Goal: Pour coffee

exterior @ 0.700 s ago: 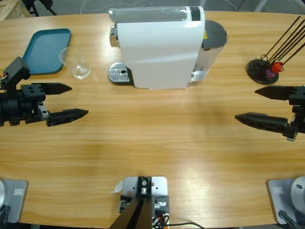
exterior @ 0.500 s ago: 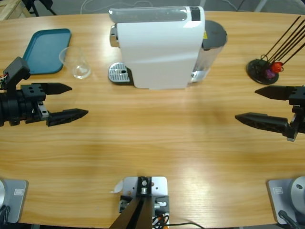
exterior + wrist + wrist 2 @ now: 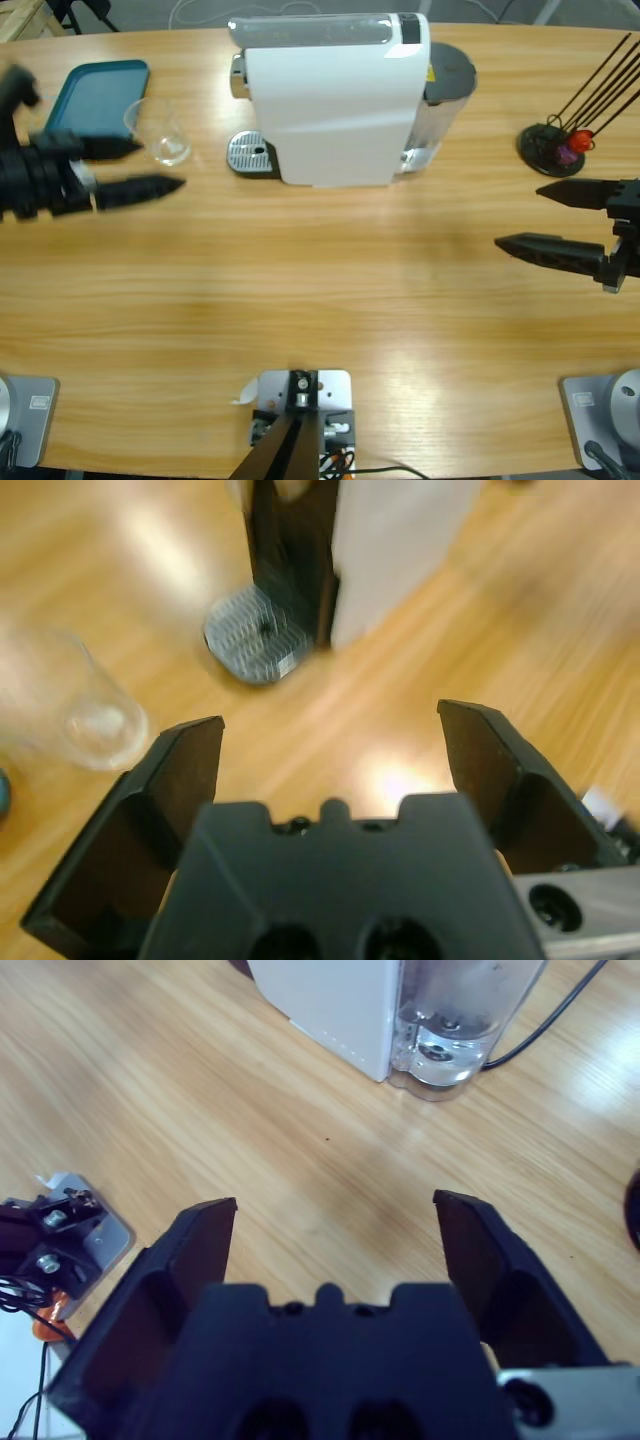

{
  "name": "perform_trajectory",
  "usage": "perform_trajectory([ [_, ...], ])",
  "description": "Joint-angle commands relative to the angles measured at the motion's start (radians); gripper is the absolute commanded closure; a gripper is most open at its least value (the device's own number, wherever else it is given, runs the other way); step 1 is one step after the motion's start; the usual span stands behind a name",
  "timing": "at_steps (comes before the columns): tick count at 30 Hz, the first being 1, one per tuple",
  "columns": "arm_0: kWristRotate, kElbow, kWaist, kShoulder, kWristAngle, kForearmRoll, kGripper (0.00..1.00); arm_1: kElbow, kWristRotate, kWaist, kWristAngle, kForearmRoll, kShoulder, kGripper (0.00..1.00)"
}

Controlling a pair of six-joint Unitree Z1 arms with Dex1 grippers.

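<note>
We are seeing bare wooden table running open across the middle and lower frame between the left gripper and right gripper, both with jaws spread. The white coffee machine is blocking the upper centre. A clear glass and teal tray are crowding the upper left; a black stick holder is occupying the upper right.

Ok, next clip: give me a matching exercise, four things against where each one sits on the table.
Things:
1. glass
2. tray
3. coffee machine
4. left gripper

Places:
A. far left corner of the table
B. back middle of the table
C. between the tray and the machine's drip grate
D. just in front of the glass, open

Pairs: 1-C, 2-A, 3-B, 4-D
</note>
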Motion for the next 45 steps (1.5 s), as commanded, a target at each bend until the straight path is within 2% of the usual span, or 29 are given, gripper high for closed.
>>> perform_trajectory([
  [1,-0.219,-0.252,0.110,-0.013,-0.183,0.171,0.069,0.001,0.077,0.009,-0.037,0.018,0.015,0.142],
  [4,-0.363,-0.305,0.227,0.038,-0.461,0.157,0.073,-0.002,0.126,0.009,-0.076,0.021,0.020,0.142],
  [9,-0.475,-0.301,0.282,0.110,-0.597,0.055,0.069,-0.019,0.137,0.010,-0.178,0.032,0.052,0.138],
  [12,-0.533,-0.300,0.311,0.168,-0.657,0.025,0.072,-0.035,0.137,0.009,-0.197,0.060,0.057,0.138],
  [18,-0.658,-0.297,0.342,0.260,-0.684,-0.062,0.083,-0.033,0.137,0.009,-0.220,0.071,0.063,0.138],
  [24,-0.761,-0.298,0.359,0.356,-0.695,-0.177,0.156,-0.033,0.135,0.009,-0.223,0.070,0.091,0.139],
  [30,-0.825,-0.312,0.362,0.441,-0.783,-0.308,0.161,-0.033,0.128,0.009,-0.224,0.068,0.105,0.142],
  [45,-0.850,-0.338,0.383,0.532,-0.819,-0.346,0.161,-0.033,0.127,0.009,-0.232,0.068,0.106,0.142],
])
